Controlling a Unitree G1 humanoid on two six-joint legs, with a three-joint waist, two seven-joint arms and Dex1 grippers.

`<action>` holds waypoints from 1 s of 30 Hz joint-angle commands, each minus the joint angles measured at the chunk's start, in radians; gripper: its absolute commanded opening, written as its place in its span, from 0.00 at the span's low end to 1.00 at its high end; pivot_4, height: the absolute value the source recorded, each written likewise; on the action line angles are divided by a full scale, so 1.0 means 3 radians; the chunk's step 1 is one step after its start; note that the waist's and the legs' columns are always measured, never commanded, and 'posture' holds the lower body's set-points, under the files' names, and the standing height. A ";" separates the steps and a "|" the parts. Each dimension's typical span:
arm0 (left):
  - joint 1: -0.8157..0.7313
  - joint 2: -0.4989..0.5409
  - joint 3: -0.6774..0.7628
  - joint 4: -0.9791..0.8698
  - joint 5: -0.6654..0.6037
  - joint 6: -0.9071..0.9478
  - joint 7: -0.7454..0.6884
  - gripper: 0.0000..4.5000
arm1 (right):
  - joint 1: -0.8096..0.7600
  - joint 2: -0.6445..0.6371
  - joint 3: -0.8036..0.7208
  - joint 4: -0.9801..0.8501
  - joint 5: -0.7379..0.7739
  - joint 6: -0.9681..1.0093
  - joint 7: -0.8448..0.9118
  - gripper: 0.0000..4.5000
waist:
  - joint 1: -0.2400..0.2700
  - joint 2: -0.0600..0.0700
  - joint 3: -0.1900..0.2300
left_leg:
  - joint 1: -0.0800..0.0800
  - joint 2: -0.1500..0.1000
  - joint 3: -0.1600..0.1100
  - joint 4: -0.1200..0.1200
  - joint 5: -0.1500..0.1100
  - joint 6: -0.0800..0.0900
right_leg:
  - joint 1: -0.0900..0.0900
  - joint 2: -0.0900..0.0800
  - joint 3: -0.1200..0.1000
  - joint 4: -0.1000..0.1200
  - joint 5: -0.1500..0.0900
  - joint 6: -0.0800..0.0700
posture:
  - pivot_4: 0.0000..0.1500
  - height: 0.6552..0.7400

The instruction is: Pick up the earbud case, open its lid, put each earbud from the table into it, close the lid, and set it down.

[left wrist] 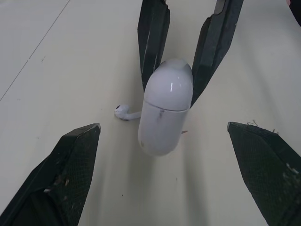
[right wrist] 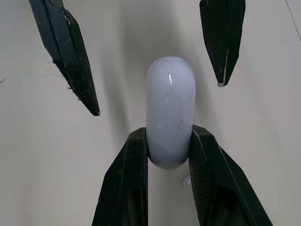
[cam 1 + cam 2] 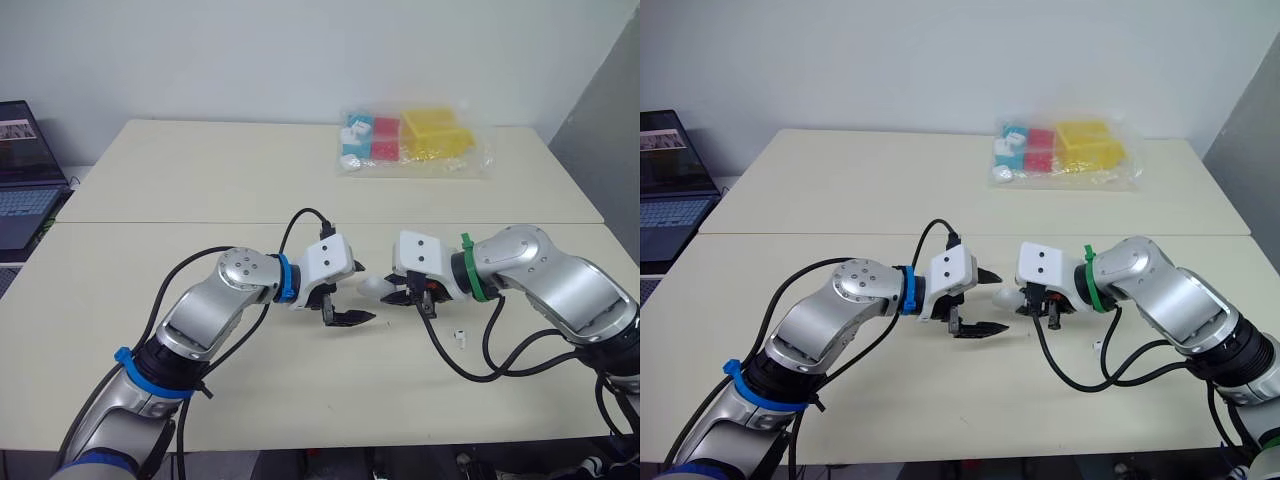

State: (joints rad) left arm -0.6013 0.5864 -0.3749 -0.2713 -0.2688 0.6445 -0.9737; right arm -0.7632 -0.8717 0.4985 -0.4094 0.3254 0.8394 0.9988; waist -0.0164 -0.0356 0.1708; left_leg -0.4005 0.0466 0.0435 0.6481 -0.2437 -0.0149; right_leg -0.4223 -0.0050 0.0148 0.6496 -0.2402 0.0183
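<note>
My right gripper (image 3: 400,293) is shut on one end of the white earbud case (image 3: 374,286), holding it just above the cream table (image 3: 200,180) with its lid closed. The case's (image 2: 170,117) free rounded end points at my left gripper (image 3: 358,294), which is open, one finger on each side of that end without touching. A white earbud (image 3: 460,337) lies on the table near my right gripper. In the left wrist view an earbud (image 1: 123,112) lies on the table just beside the case (image 1: 165,108).
A clear plastic bag (image 3: 412,142) of coloured boxes lies at the table's far right. A laptop (image 3: 25,172) stands off the table's left edge. A seam (image 3: 150,222) runs across the table behind both arms.
</note>
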 commanded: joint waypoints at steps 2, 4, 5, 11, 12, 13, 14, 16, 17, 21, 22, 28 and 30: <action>-0.0072 -0.0025 0.0040 -0.0019 0.0019 -0.0110 -0.0046 1.00 | -0.0042 0.0016 -0.0113 -0.0058 -0.0062 -0.0013 0.0071 0.17 | -0.0001 0.0000 0.0000 | 0.0000 0.0000 0.0000 0.0000 0.0000 0.0000 | 0.0000 0.0000 0.0000 0.0001 0.0000 0.0000 | 1.00 1.00; -0.0079 -0.0037 0.0046 0.0012 0.0028 -0.0148 -0.0052 0.96 | -0.0042 0.0026 -0.0114 -0.0054 -0.0086 -0.0021 0.0091 0.17 | 0.0000 0.0000 0.0000 | 0.0000 0.0000 0.0000 0.0001 0.0000 0.0000 | 0.0000 0.0000 0.0000 0.0001 0.0000 0.0000 | 1.00 1.00; -0.0077 -0.0046 0.0054 0.0019 0.0023 -0.0168 -0.0057 0.91 | -0.0041 0.0033 -0.0117 -0.0053 -0.0095 -0.0021 0.0099 0.17 | -0.0001 0.0000 0.0000 | 0.0000 0.0000 0.0000 0.0001 0.0000 0.0000 | 0.0000 0.0000 0.0000 0.0002 0.0000 0.0000 | 1.00 1.00; -0.0073 -0.0114 0.0084 0.0030 0.0005 -0.0168 -0.0052 0.52 | -0.0035 0.0066 -0.0124 -0.0054 -0.0136 -0.0009 0.0146 0.17 | -0.0001 0.0000 0.0000 | 0.0000 0.0000 0.0000 0.0003 0.0000 0.0000 | 0.0000 0.0000 0.0000 0.0003 0.0000 0.0000 | 1.00 1.00; -0.0072 -0.0119 0.0085 0.0032 0.0007 -0.0170 -0.0053 0.46 | -0.0034 0.0068 -0.0125 -0.0054 -0.0138 -0.0008 0.0152 0.17 | -0.0001 0.0000 0.0000 | 0.0001 0.0000 0.0000 0.0003 0.0000 0.0000 | 0.0000 0.0000 0.0000 0.0004 0.0000 0.0000 | 1.00 1.00; -0.0070 -0.0120 0.0081 0.0029 0.0010 -0.0169 -0.0057 0.38 | -0.0035 0.0074 -0.0126 -0.0051 -0.0141 -0.0006 0.0152 0.17 | -0.0001 0.0000 0.0000 | 0.0000 0.0000 -0.0001 0.0003 0.0000 0.0000 | 0.0000 0.0000 0.0000 0.0004 0.0000 0.0000 | 1.00 1.00; -0.0063 -0.0122 0.0072 0.0021 0.0013 -0.0172 -0.0064 0.30 | -0.0037 0.0083 -0.0129 -0.0051 -0.0138 0.0001 0.0154 0.17 | -0.0001 0.0000 0.0000 | 0.0001 0.0000 -0.0001 0.0004 0.0000 0.0000 | 0.0000 0.0000 0.0000 0.0005 0.0000 0.0000 | 1.00 1.00; -0.0051 -0.0122 0.0059 0.0010 0.0022 -0.0174 -0.0079 0.19 | -0.0036 0.0092 -0.0133 -0.0052 -0.0145 0.0004 0.0165 0.17 | -0.0001 0.0000 0.0000 | 0.0001 0.0000 0.0000 0.0005 0.0000 0.0000 | 0.0000 0.0000 0.0000 0.0006 0.0000 0.0000 | 1.00 1.00; -0.0047 -0.0121 0.0057 0.0008 0.0028 -0.0174 -0.0087 0.19 | -0.0034 0.0092 -0.0134 -0.0053 -0.0152 0.0002 0.0173 0.17 | -0.0001 0.0000 0.0000 | 0.0001 0.0000 -0.0001 0.0005 0.0000 0.0000 | 0.0000 0.0000 0.0000 0.0006 0.0000 0.0000 | 1.00 1.00; -0.0036 -0.0107 0.0059 0.0002 0.0057 -0.0189 -0.0109 0.19 | -0.0032 0.0101 -0.0146 -0.0047 -0.0157 -0.0006 0.0187 0.17 | -0.0001 0.0000 0.0000 | 0.0001 0.0000 -0.0001 0.0007 0.0000 0.0000 | 0.0000 0.0000 0.0000 0.0008 0.0000 0.0000 | 1.00 1.00; -0.0036 -0.0110 0.0061 0.0002 0.0059 -0.0182 -0.0105 0.19 | -0.0034 0.0104 -0.0148 -0.0046 -0.0156 -0.0003 0.0189 0.17 | -0.0001 0.0000 0.0000 | 0.0001 0.0000 -0.0001 0.0008 0.0000 0.0000 | 0.0000 0.0000 0.0000 0.0008 0.0000 0.0000 | 1.00 1.00; 0.0009 -0.0110 0.0067 -0.0007 0.0072 -0.0193 -0.0092 0.19 | -0.0017 0.0075 -0.0143 -0.0036 -0.0207 -0.0108 0.0288 0.33 | -0.0001 0.0000 0.0000 | 0.0000 0.0000 -0.0002 0.0020 0.0000 0.0000 | 0.0000 0.0000 0.0001 0.0021 -0.0001 -0.0001 | 1.00 1.00; 0.0031 -0.0107 0.0075 -0.0018 0.0059 -0.0185 -0.0092 0.18 | -0.0001 0.0033 -0.0151 -0.0040 -0.0224 -0.0142 0.0336 0.47 | -0.0001 0.0000 0.0000 | 0.0000 0.0001 -0.0003 0.0030 0.0000 0.0000 | 0.0000 0.0000 0.0000 0.0029 -0.0002 -0.0002 | 1.00 1.00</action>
State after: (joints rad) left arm -0.5929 0.5542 -0.3753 -0.2480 -0.2484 0.6003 -1.0098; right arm -0.7617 -0.8462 0.4888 -0.4061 0.2613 0.8155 1.0822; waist -0.0168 -0.0356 0.1709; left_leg -0.4005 0.0468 0.0424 0.6593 -0.2438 -0.0147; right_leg -0.4223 -0.0048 0.0148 0.6600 -0.2408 0.0179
